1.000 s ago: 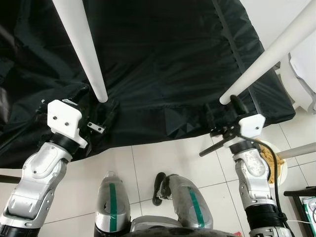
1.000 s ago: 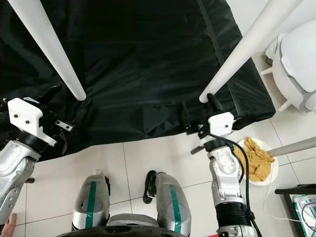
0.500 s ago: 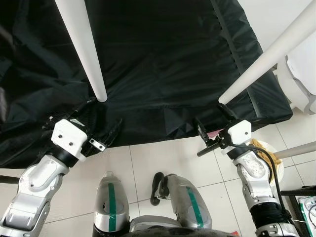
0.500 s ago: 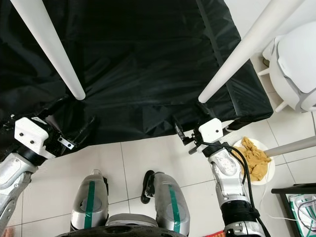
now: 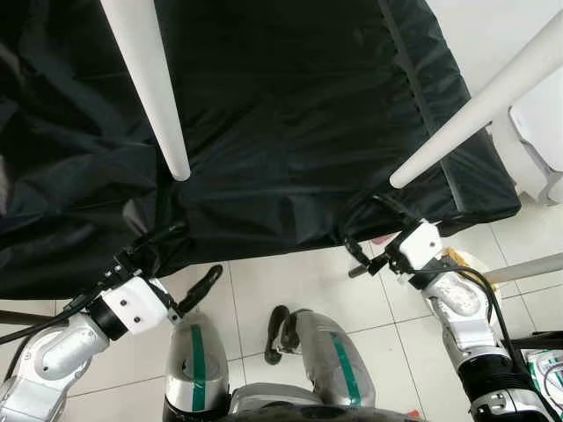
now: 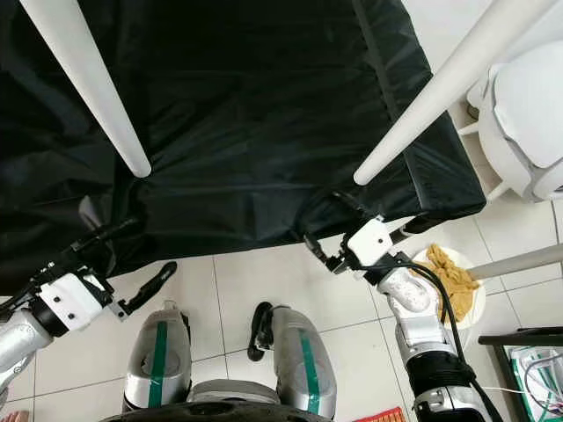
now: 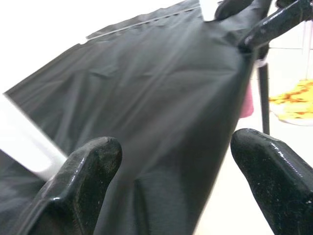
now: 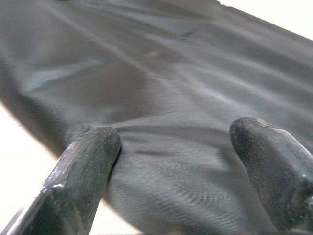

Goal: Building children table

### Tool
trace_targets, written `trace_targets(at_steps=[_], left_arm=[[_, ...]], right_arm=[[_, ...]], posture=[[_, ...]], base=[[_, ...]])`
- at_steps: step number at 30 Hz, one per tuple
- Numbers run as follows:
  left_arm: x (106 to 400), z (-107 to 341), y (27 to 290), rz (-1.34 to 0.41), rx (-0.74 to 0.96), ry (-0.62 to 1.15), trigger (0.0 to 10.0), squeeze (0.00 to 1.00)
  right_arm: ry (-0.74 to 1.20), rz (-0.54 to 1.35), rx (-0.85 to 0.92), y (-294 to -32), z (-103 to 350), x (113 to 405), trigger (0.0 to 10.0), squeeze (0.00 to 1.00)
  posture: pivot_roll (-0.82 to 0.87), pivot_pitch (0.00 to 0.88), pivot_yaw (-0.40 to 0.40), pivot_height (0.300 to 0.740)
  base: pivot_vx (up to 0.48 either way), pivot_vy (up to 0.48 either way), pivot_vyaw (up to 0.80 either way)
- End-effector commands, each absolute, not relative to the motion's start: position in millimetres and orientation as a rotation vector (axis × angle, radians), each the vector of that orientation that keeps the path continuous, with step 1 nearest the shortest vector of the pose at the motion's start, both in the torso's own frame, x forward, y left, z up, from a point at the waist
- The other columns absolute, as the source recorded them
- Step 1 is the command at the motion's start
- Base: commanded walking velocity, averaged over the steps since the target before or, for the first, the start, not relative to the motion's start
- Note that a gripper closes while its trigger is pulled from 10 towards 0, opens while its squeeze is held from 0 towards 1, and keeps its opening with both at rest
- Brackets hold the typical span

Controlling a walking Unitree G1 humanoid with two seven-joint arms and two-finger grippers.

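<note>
Black fabric sheet (image 5: 290, 114) covers a flat surface ahead of the robot, its near edge hanging over the white tiled floor (image 5: 281, 281). Two white table legs (image 5: 145, 83) rise out of the sheet, one toward the left, the other (image 5: 479, 110) toward the right, both tapering to rounded ends at the sheet. Left gripper (image 5: 180, 268) sits low at the sheet's near edge, fingers spread wide; in the left wrist view its fingertips (image 7: 90, 169) frame the dark fabric without closing on it. Right gripper (image 6: 330, 233) is at the near right part of the edge, under the right leg, fingers also apart, one against the fabric fold; right wrist view shows the pads (image 8: 85, 164) parted over wrinkled cloth. A plate holding a yellow rag (image 6: 453, 277) lies on the floor just right of the right arm. Robot's own legs stand below, on the tiles.
</note>
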State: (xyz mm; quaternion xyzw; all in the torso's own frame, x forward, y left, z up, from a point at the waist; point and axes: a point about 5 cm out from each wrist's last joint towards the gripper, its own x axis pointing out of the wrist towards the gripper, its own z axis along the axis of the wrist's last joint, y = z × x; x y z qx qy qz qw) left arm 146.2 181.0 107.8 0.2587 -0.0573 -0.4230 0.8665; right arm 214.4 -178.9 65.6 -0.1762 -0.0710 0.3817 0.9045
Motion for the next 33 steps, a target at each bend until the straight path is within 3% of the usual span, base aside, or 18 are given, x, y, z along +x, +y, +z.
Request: trace_targets(at_steps=[1,8,17,28,33], left_arm=[[142.2,108.0,179.6,-0.922,0.55,-0.12,10.0,0.0],[138.4,116.1,180.7,-1.001,0.575,-0.167,10.0,0.0],[145.6,136.5,159.6,-1.22,0.637,-0.304,10.0,0.0],[149.6,113.7,156.7,-1.297,0.69,-0.276,10.0,0.0],[134.6,91.0,152.7,-1.387,0.694,-0.21,10.0,0.0]], right_arm=[[-0.122,0.825,-0.358,-179.5,63.7,211.3,10.0,0.0],[-0.153,0.91,-0.344,-180.5,78.7,213.9,10.0,0.0],[-0.12,1.216,-0.41,-178.6,88.4,212.7,10.0,0.0],[0.036,1.385,-0.504,-188.9,72.6,218.8,10.0,0.0],[0.135,1.417,-0.533,-198.3,57.9,217.7,10.0,0.0]], posture=[[0.21,0.176,-0.093,0.74],[0.19,0.196,-0.089,0.74],[0.17,0.177,-0.097,0.74],[0.16,0.134,-0.125,0.74],[0.16,0.146,-0.12,0.74]], base=[[0.0,0.0,0.0],[0.0,0.0,0.0],[0.0,0.0,0.0],[0.0,0.0,0.0],[0.0,0.0,0.0]])
